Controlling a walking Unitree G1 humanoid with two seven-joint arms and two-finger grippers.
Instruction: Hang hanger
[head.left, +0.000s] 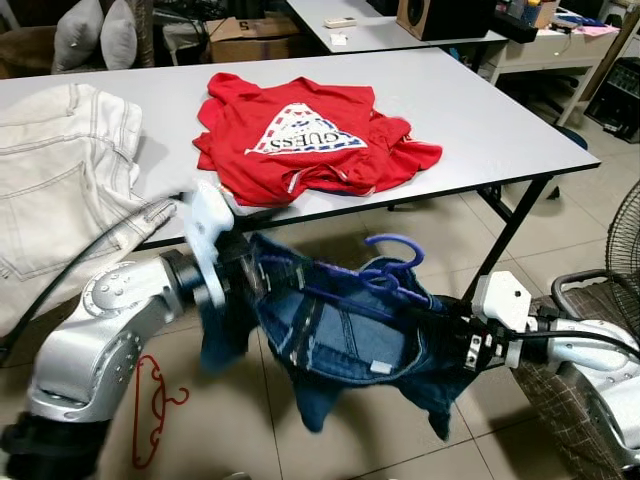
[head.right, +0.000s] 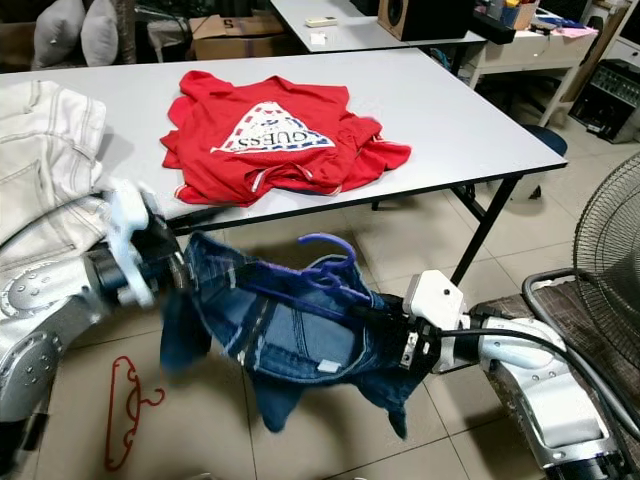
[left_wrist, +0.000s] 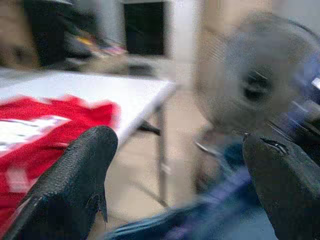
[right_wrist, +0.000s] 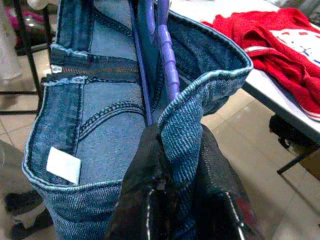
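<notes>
A blue denim garment (head.left: 340, 340) hangs on a purple hanger (head.left: 395, 270) in the air in front of the table, stretched between my two arms. My right gripper (right_wrist: 180, 200) is shut on the denim waistband at the garment's right end (head.left: 455, 345), with the hanger's purple bar (right_wrist: 167, 55) running along inside the waistband. My left gripper (left_wrist: 177, 142) is at the garment's left end (head.left: 240, 272). Its fingers (left_wrist: 80, 175) stand wide apart, and blurred denim and purple show low between them. The left arm looks motion-blurred.
A white table (head.left: 480, 110) carries a red T-shirt (head.left: 310, 135) and pale jeans (head.left: 60, 190) at its left. A red hanger (head.left: 150, 405) lies on the tiled floor by my left arm. A standing fan (head.right: 610, 250) is at the right.
</notes>
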